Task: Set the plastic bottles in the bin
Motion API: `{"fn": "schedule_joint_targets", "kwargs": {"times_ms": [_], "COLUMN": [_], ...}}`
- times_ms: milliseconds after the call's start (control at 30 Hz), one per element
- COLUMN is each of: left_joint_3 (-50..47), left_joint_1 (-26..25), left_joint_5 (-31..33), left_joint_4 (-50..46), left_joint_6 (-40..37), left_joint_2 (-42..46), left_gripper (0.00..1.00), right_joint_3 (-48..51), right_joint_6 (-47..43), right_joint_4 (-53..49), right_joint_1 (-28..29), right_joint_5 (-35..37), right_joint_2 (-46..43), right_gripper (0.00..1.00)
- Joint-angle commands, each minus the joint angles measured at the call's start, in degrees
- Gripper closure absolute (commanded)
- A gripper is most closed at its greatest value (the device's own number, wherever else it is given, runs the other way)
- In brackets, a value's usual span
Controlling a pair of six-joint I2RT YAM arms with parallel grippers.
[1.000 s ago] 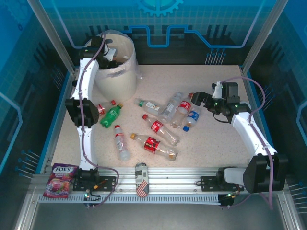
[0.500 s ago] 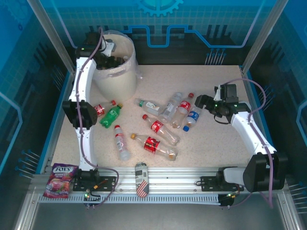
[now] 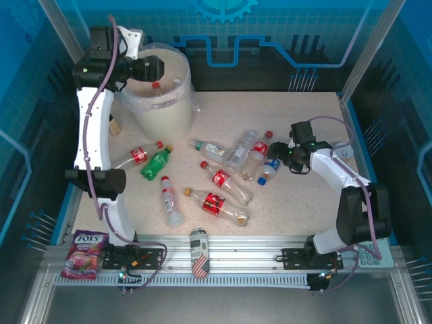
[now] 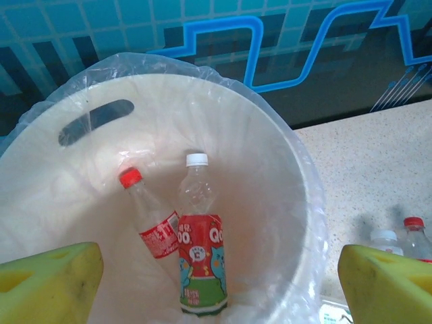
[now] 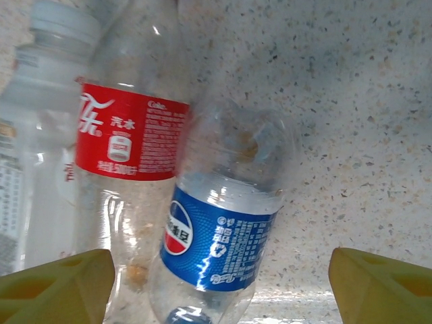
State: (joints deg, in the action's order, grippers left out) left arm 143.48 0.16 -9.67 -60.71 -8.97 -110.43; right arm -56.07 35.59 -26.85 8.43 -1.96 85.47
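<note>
Top external view, nearest first: an aluminium rail (image 3: 229, 260) carries both arm bases, with a purple sweet packet (image 3: 84, 253) at its left end and a patterned can (image 3: 199, 251) lying across it. Beyond it, the speckled beige table (image 3: 304, 111) holds the loose plastic bottles (image 3: 216, 202) in a scatter around its middle, a green bottle (image 3: 155, 162) among them on the left.

The right gripper (image 3: 282, 155) hangs low beside a blue-labelled bottle (image 5: 216, 243). Its yellow pads (image 5: 54, 273) sit at opposite edges of the right wrist view, spread wide and holding nothing.

At the far left stands the bin (image 3: 165, 115) with its clear liner (image 4: 307, 223). Inside lie a red-capped bottle (image 4: 152, 226) and a white-capped bottle (image 4: 199, 250) (side by side, necks pointing away). The left gripper (image 3: 156, 69) hovers over the rim, fingers apart and empty. Blue grid-printed panels (image 3: 283, 27) wall in the cell.

Since a second ago, the left arm has risen out of the bin and now stands much taller. The right arm has lowered toward the blue-labelled bottle. The bottles on the table lie where they were.
</note>
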Motion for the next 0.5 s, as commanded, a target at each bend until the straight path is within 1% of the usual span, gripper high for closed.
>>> {"fn": "schedule_joint_targets", "kwargs": {"times_ms": [0,67,133,200,267,333,400,467], "left_joint_3": [-8.5,-16.6,-22.9,-28.5,-36.8,-44.3,-51.7,-58.3], "left_joint_1": [-3.5,-6.8,-9.1,-10.6,-12.3,-14.1,-15.9,-17.9], "left_joint_5": [2.2,3.0,2.2,0.5,-1.0,-1.2,-1.6,-3.4], "left_joint_4": [2.0,5.3,7.4,9.9,14.0,18.0,22.6,26.8], "left_joint_6": [0.5,0.4,1.8,5.5,8.9,12.2,16.3,20.5], "left_joint_2": [7.2,12.7,16.6,20.2,24.2,27.4,29.5,30.7], "left_gripper": [0.09,0.08,0.08,0.08,0.08,0.09,0.09,0.09], "right_joint_3": [0.5,0.9,1.4,1.9,2.5,3.2,3.4,3.0], "right_joint_6": [0.9,1.0,1.3,1.6,1.7,1.9,2.4,2.7], "right_joint_4": [1.0,1.7,2.9,4.1,6.5,8.5,9.8,10.5], "right_joint_1": [1.7,1.9,1.9,1.9,2.0,2.3,2.3,2.3], "right_joint_5": [4.7,5.1,4.7,3.9,2.8,3.1,3.1,2.5], "right_joint_2": [1.9,3.3,4.3,5.5,6.7,7.4,8.4,9.9], "right_gripper": [0.16,0.16,0.17,0.18,0.18,0.18,0.19,0.2]}}
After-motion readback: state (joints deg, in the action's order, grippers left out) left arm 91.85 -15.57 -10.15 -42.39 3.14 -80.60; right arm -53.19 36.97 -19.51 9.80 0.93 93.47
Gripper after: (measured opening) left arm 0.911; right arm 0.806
